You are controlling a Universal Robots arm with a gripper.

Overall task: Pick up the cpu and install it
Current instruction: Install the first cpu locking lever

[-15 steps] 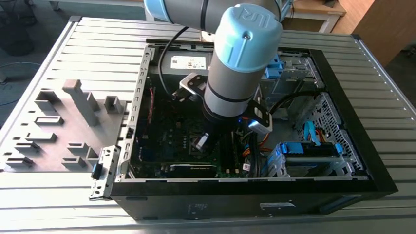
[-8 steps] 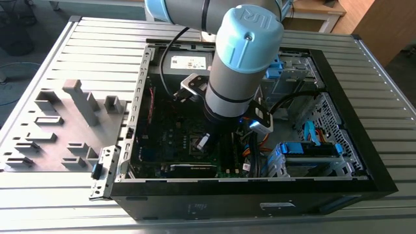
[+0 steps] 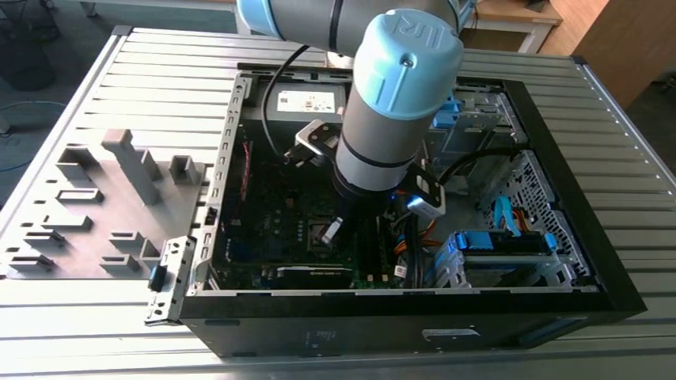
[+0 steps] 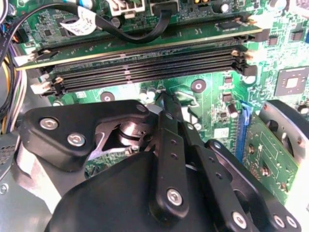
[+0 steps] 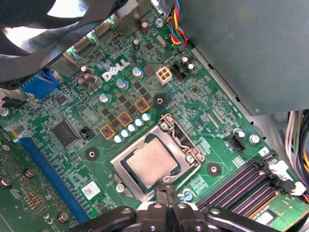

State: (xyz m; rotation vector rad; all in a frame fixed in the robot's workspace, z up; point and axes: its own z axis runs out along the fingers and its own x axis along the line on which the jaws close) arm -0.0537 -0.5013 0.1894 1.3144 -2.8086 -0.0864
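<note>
The cpu, a small square chip with a silver-grey top, lies flat in the metal-framed socket on the green motherboard in the first wrist view. My gripper is shut, its two black fingers pressed together. Its tips hover at the socket frame's edge, just beside the cpu, and nothing shows between them. In the second wrist view the gripper points down at the board and its body hides the socket. In the exterior view the gripper reaches deep into the open computer case, under the arm's wrist.
Black memory slots run close beside the socket, with a blue expansion slot on its other side. A grey metal housing and cable bundles stand near. A grey fixture tray lies on the table at the exterior view's left.
</note>
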